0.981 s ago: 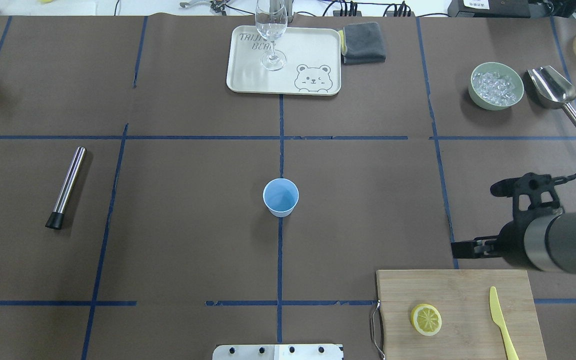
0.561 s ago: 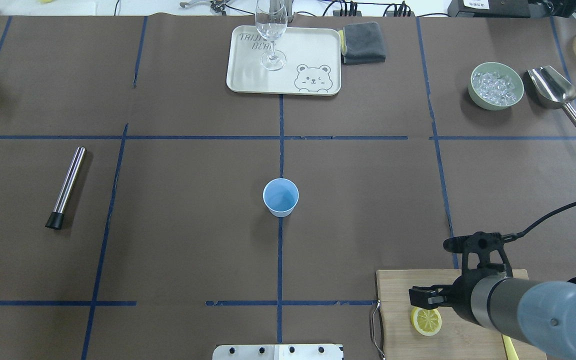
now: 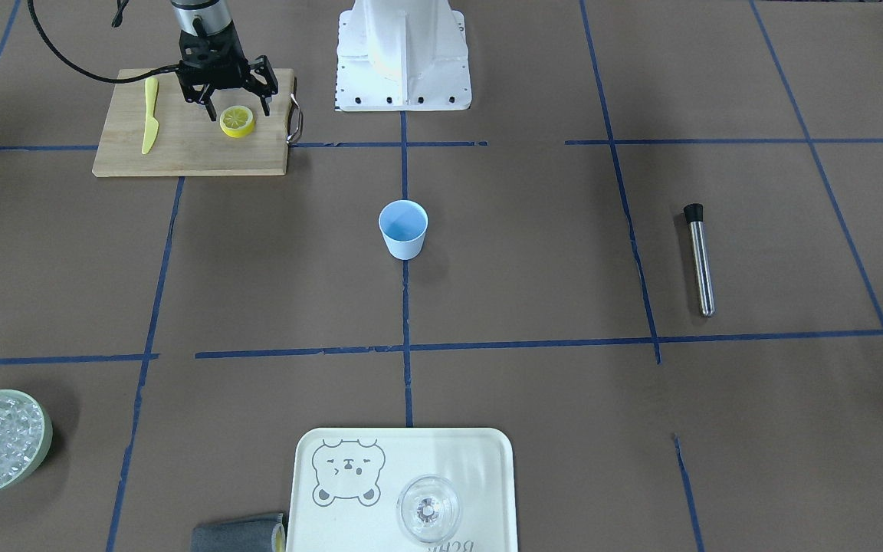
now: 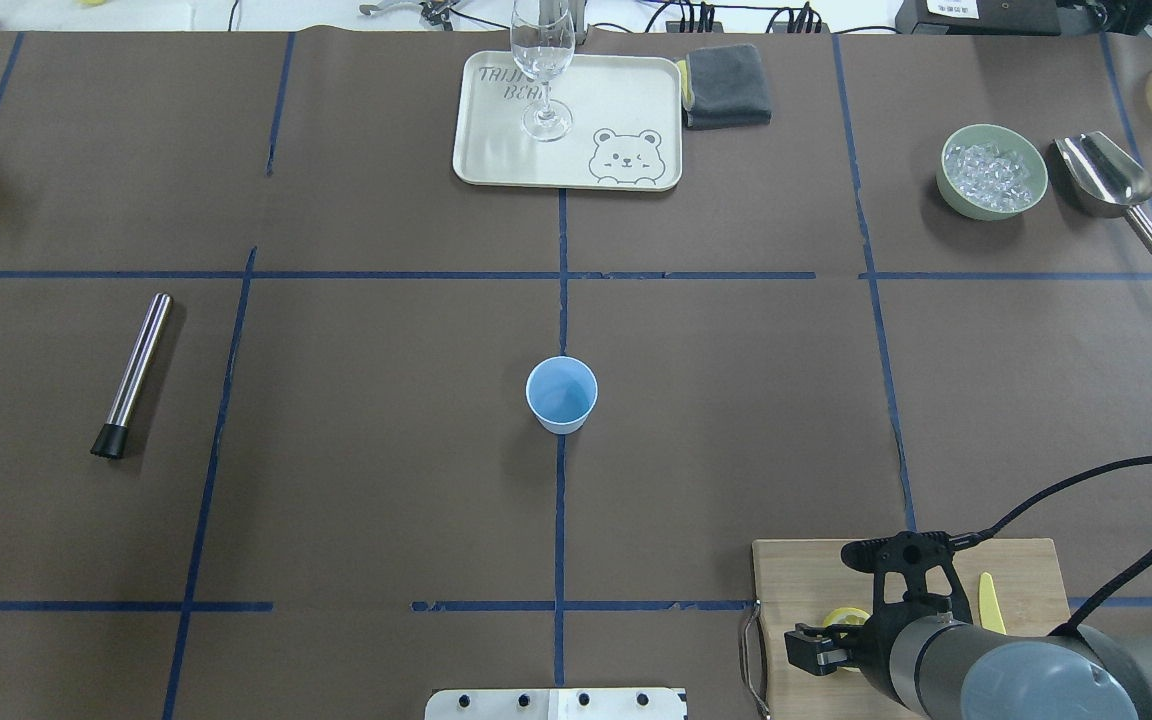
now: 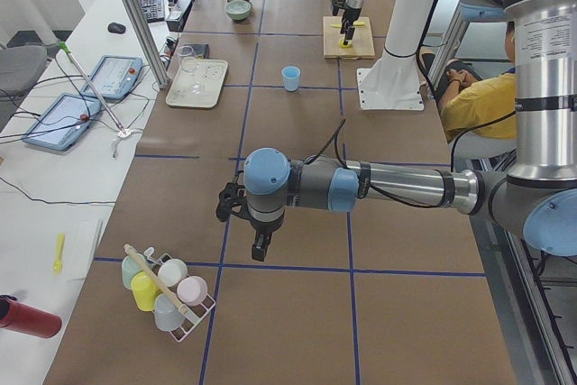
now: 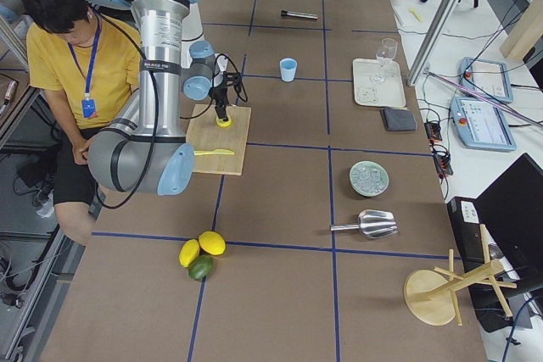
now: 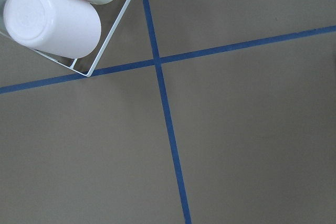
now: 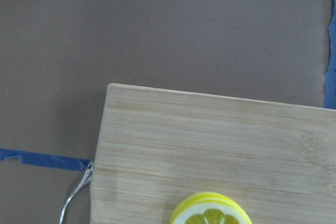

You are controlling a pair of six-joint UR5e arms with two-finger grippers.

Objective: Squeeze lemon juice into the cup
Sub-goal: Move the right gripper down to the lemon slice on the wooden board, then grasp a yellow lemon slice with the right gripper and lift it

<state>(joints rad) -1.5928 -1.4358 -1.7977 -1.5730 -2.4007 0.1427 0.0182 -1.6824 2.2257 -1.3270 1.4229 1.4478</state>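
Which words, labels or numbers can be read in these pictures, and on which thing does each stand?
"TRIJI BEA": on the tray, second letter unsure, the ending hidden behind the glass.
White label on the black box: too small to read.
No other text shows.

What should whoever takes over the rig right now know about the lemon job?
Right gripper: open, at the lemon, not closed on it.
Left gripper: far from both things; open or shut cannot be told.
Lemon lies on the cutting board; cup stands upright in the middle of the table, looks empty.
Done: nothing squeezed. Left: grasp lemon, carry it, squeeze over cup.
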